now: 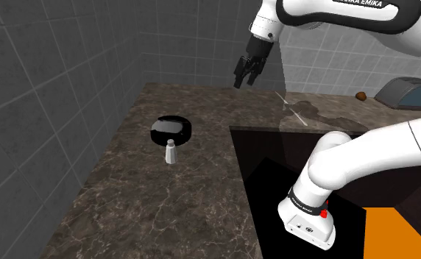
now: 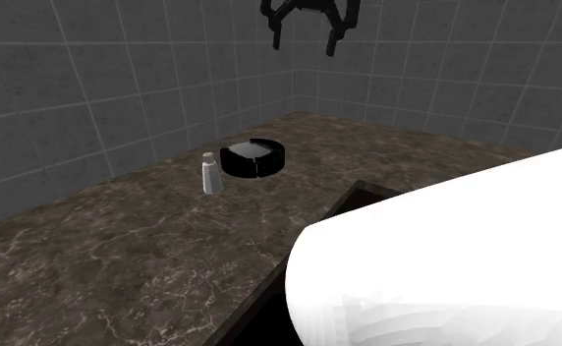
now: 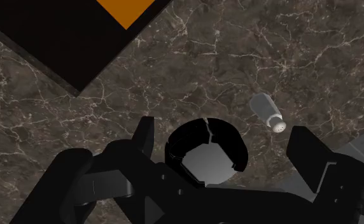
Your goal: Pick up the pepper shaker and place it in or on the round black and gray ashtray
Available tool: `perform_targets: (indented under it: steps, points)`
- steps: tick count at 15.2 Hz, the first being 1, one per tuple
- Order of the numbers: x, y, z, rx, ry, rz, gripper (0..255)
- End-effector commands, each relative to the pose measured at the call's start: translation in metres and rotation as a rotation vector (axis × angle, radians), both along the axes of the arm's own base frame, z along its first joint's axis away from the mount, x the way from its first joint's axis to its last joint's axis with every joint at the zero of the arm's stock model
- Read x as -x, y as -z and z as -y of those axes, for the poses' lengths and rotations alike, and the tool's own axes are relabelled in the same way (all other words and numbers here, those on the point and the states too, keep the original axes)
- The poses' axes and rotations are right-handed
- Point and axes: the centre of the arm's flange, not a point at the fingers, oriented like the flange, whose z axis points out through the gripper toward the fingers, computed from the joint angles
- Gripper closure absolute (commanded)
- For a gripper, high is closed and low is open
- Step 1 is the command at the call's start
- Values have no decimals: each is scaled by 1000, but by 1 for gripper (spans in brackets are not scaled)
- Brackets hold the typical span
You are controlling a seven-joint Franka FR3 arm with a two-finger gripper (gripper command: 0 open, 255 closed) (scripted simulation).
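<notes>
The gripper (image 1: 245,81) hangs released, fingers spread, high above the counter (image 1: 165,213). The shaker (image 1: 171,152) stands upright just beside the ashtray (image 1: 171,130), between the counter's wall edge and its dark recess. I'd descend squarely over it and clasp below the cap.

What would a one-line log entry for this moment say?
arm: high above counter | jaws: open, empty | pepper shaker: upright on counter, beside ashtray, not touching it | ashtray: empty
</notes>
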Motion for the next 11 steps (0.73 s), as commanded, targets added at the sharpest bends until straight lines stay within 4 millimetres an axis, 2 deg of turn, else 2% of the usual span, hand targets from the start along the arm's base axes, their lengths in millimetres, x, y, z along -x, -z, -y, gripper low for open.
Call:
perform_targets:
  steps: [1,11]
  points:
    - [0,0,0,0,0,0,0]
    - [-74,77,-95,71,65,-58,0]
